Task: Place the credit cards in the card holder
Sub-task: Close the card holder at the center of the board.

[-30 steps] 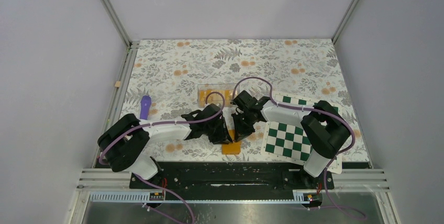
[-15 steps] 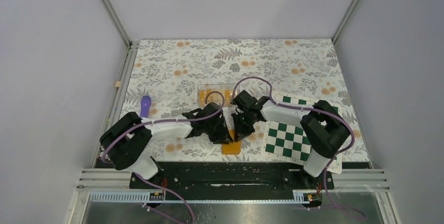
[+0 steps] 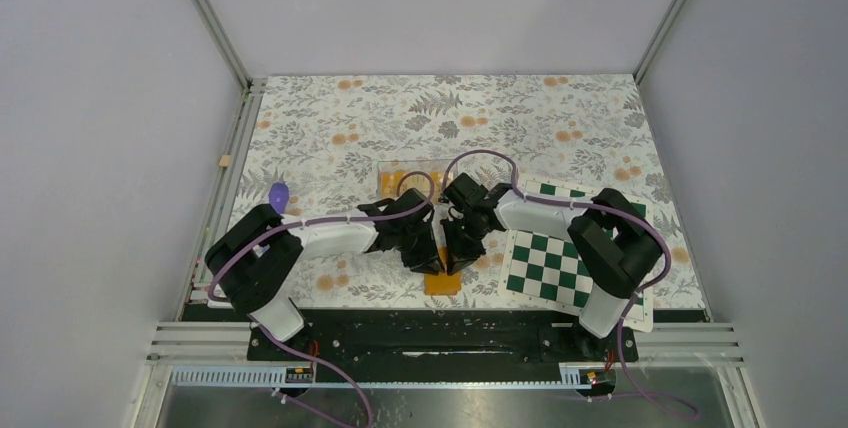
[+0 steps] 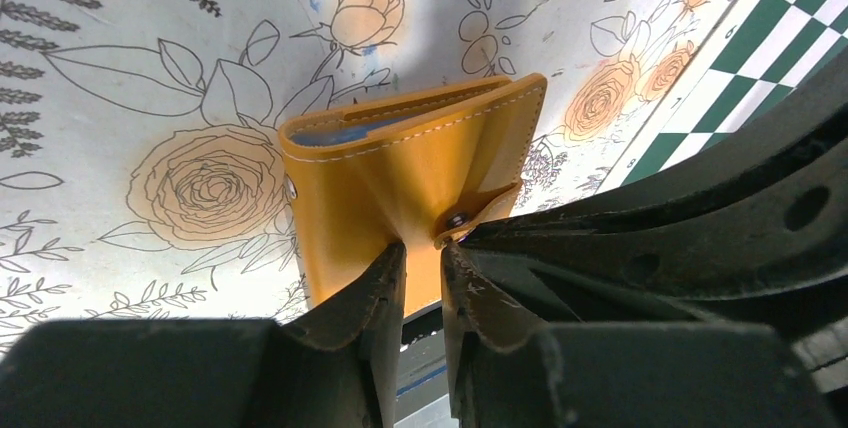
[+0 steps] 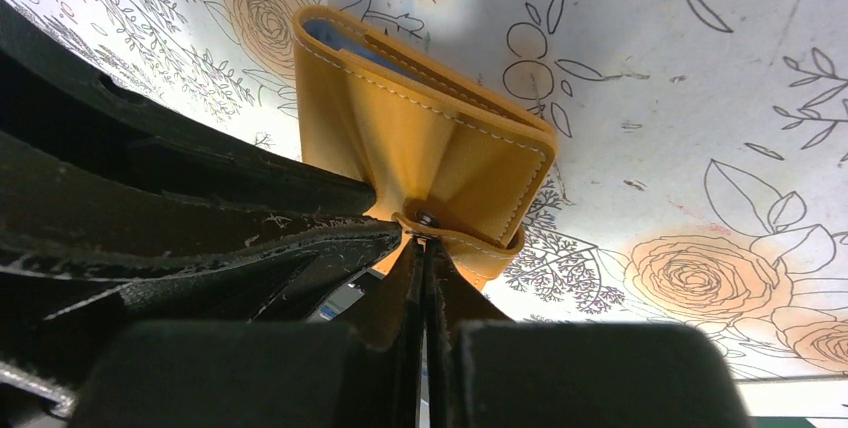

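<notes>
The orange card holder lies near the table's front edge, its light-blue pockets showing at the far end in the left wrist view. My left gripper pinches its cover, which puckers up between the fingertips. My right gripper is shut on the small flap with the stud, its fingertips pressed together. The two grippers touch over the holder. Orange credit cards lie in a clear plastic box, partly hidden by the arms.
A green-and-white chequered board lies right of the holder, under the right arm. A purple object sits at the left behind the left arm. The clear box stands just behind both wrists. The black base rail runs close in front.
The left arm's elbow has swung right and away from the front edge, covering more of the purple object. Both grippers stay at the card holder; the right arm has shifted only slightly.
</notes>
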Controlling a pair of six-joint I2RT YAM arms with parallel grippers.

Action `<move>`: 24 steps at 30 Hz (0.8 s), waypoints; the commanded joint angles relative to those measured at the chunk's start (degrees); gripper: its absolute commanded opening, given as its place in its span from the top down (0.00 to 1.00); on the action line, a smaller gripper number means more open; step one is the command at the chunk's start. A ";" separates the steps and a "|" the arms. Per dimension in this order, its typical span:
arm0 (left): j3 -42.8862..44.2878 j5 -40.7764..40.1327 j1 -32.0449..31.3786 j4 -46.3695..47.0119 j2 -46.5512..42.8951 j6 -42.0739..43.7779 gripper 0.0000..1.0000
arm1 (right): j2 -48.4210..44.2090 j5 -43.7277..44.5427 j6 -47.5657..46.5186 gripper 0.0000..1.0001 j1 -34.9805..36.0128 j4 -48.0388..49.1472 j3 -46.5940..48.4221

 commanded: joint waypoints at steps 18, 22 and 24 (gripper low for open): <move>-1.75 -9.24 -2.17 1.91 12.20 1.85 0.79 | -7.47 2.39 0.08 1.00 1.64 -0.99 1.12; -1.53 -9.34 -2.11 1.56 12.17 2.03 0.79 | -8.81 4.96 -0.34 1.00 1.59 -2.21 1.71; -1.57 -9.42 -2.11 1.44 12.10 2.11 0.79 | -7.53 6.12 -1.20 1.00 1.64 -3.66 2.41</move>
